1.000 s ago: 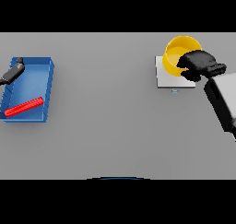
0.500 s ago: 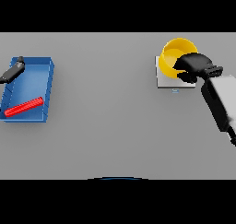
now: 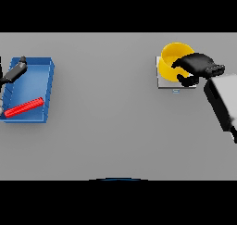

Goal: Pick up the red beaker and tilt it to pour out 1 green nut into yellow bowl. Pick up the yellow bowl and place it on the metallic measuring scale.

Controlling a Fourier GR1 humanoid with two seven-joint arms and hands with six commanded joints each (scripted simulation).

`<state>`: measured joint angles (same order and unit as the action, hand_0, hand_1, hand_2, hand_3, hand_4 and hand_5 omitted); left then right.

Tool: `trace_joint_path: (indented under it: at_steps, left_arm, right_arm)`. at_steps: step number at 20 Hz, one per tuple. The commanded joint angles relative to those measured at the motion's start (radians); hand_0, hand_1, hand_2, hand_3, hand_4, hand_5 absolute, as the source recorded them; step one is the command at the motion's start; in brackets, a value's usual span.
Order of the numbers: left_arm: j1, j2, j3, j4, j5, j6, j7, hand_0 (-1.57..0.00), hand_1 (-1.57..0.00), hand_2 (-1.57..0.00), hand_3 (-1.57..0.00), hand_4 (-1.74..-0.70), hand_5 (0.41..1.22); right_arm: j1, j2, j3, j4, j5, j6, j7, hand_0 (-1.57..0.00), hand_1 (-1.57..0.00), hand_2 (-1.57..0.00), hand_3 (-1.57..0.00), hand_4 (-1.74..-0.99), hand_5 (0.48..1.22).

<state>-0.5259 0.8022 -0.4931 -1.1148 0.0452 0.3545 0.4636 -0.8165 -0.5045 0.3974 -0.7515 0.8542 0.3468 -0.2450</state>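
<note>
Head view: little has changed over the last second; the right hand (image 3: 196, 66) has stayed curled round the near rim of the bowl (image 3: 173, 57), and the bowl has moved a little to the left and nearer, down onto the scale. The bowl is seen resting on the scale (image 3: 163, 83) at the far right, so the placing is judged done or all but done, with release the step left. The bowl's inside is partly hidden by the hand, and whether a nut lies in it cannot be told. At the far left a blue tray (image 3: 46, 87) holds the red beaker (image 3: 24, 107), lying on its side; no nut can be made out in it. The left hand (image 3: 16, 71) is seen over the tray's far corner; its state cannot be told.
</note>
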Motion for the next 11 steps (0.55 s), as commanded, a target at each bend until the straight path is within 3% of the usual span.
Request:
trace_joint_path:
  at_steps: [1,5,11]
  left_arm:
    - [0.002,-0.001,0.002,0.007,0.003,-0.001,-0.012,0.0,0.0,0.0,0.0,-0.72,0.664]
    - [0.008,0.001,0.005,0.012,0.004,-0.001,-0.022,0.0,0.0,0.0,0.0,-0.73,0.665]
    - [-0.005,-0.015,-0.005,0.023,-0.003,-0.003,-0.012,0.0,0.0,0.0,0.0,-0.73,0.665]
  right_arm:
    - [-0.004,0.008,0.003,0.008,0.003,-0.003,0.0,-0.21,-0.18,-0.24,-0.43,-1.552,0.876]
    - [0.004,0.011,-0.007,0.013,-0.002,-0.033,-0.014,-0.08,-0.07,-0.1,-0.3,-1.53,0.809]
    - [0.0,0.016,-0.017,0.028,-0.013,0.006,0.037,-0.02,-0.02,-0.03,-0.15,-1.478,0.738]
